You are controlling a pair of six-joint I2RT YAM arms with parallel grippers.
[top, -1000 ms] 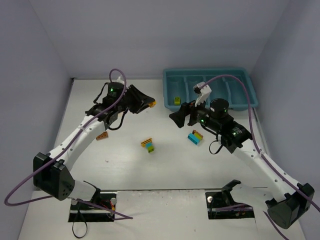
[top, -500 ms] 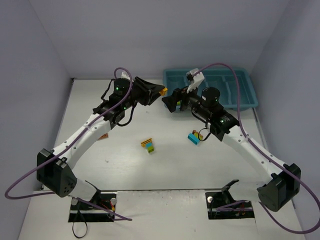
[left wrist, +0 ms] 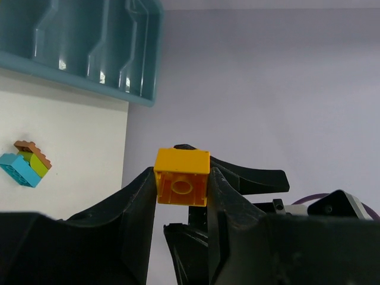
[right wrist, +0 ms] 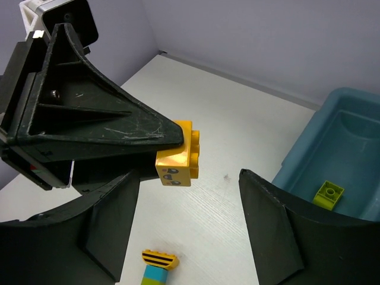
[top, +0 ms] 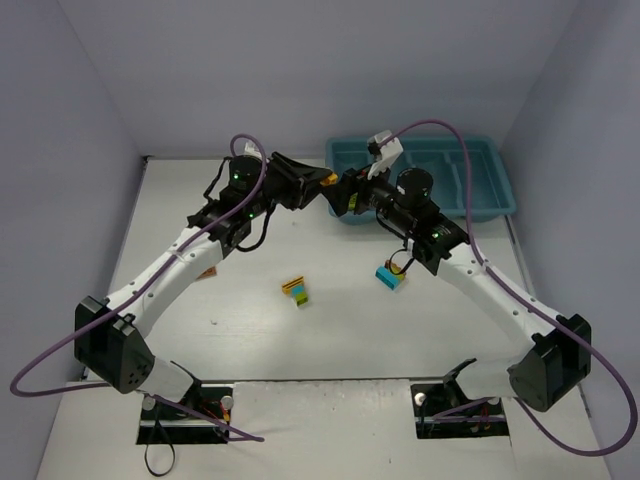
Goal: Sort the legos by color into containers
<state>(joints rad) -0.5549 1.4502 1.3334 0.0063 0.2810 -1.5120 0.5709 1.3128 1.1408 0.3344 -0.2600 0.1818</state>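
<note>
While my left pincer pinches an orange lego tight at its tips, holding it up above the table near the left end of the teal tray, my right pincer stands spread, one finger to each side of that lego and neither touching it. A green lego lies inside a tray compartment. One multicoloured clump rests mid-table on the white table, a second clump under my right arm.

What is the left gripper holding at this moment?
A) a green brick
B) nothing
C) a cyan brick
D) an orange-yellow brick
D: the left wrist view shows the left gripper pinching an orange-yellow brick between its two fingers.
</note>
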